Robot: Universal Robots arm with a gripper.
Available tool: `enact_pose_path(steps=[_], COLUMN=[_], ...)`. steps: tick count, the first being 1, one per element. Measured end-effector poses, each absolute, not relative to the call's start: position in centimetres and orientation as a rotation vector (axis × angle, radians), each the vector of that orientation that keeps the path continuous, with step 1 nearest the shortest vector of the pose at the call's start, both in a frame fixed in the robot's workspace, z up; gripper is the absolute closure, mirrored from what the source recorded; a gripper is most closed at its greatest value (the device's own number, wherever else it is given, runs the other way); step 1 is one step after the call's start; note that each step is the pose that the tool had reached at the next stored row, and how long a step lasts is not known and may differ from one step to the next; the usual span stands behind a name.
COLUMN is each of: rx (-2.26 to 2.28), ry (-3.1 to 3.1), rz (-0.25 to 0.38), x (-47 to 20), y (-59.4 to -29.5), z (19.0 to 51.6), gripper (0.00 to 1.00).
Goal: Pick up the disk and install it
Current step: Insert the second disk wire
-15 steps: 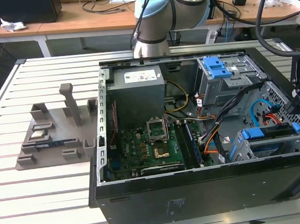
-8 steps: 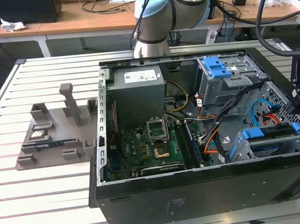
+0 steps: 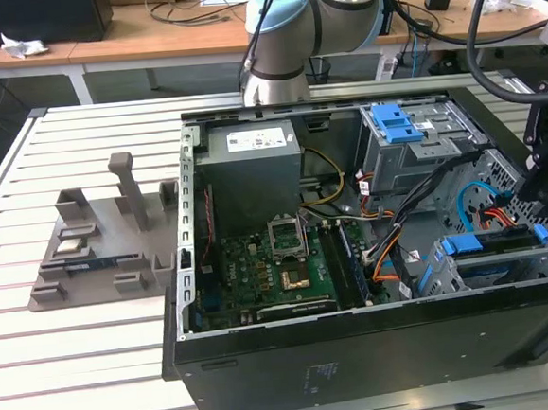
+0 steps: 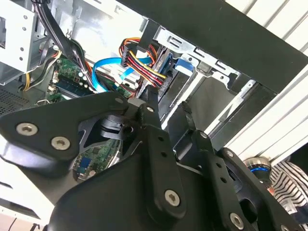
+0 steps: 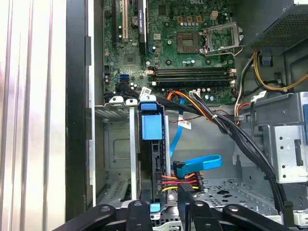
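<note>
The hand (image 5: 166, 214) hangs right over the disk (image 5: 151, 159), which stands on its edge in a slot of the metal cage (image 3: 487, 259) inside the computer case (image 3: 361, 350). The fingers (image 5: 137, 211) look to sit on either side of the disk's end, but I cannot tell if they squeeze it. The disk is probably stiff, a bit heavy, and easy to hurt if bumped. Its blue plastic frame looks best to hold. Farther off lies the green board (image 5: 183, 43).
</note>
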State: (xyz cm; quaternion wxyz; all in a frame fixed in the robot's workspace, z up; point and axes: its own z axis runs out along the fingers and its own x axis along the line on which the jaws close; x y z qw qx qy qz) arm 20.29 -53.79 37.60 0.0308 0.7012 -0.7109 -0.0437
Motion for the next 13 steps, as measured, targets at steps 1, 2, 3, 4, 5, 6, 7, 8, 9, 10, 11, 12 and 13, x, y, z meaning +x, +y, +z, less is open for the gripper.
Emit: enact_pose_path(steps=[1,2,3,4,5,6,7,8,9,10,11,12,13], rx=[2.161,2.162,2.162,2.162,2.162,2.163,2.164,2.165,2.166,2.168,2.17,2.17,2.17], ry=[-2.191,-2.19,-2.191,-2.191,-2.191,-2.192,-2.193,-2.194,-2.195,-2.196,-2.197,-2.197,-2.197], rz=[-0.135,-0.135,-0.135,-0.135,-0.134,-0.133,-0.131,-0.13,-0.131,-0.136,-0.139,-0.139,-0.139], x=[20.2,20.1,19.9,19.8,19.6,19.2,18.9,18.6,18.4,18.3,18.3,18.3,18.3], y=[-53.5,-53.3,-53.2,-53.1,-53.0,-53.0,-53.0,-53.0,-53.0,-53.0,-53.0,-53.0,-53.0], z=[37.6,37.6,37.6,37.6,37.6,37.6,37.6,37.6,37.6,37.1,36.9,36.9,36.9], gripper=[0.64,0.64,0.64,0.64,0.64,0.64,0.64,0.64,0.64,0.64,0.64,0.64,0.64])
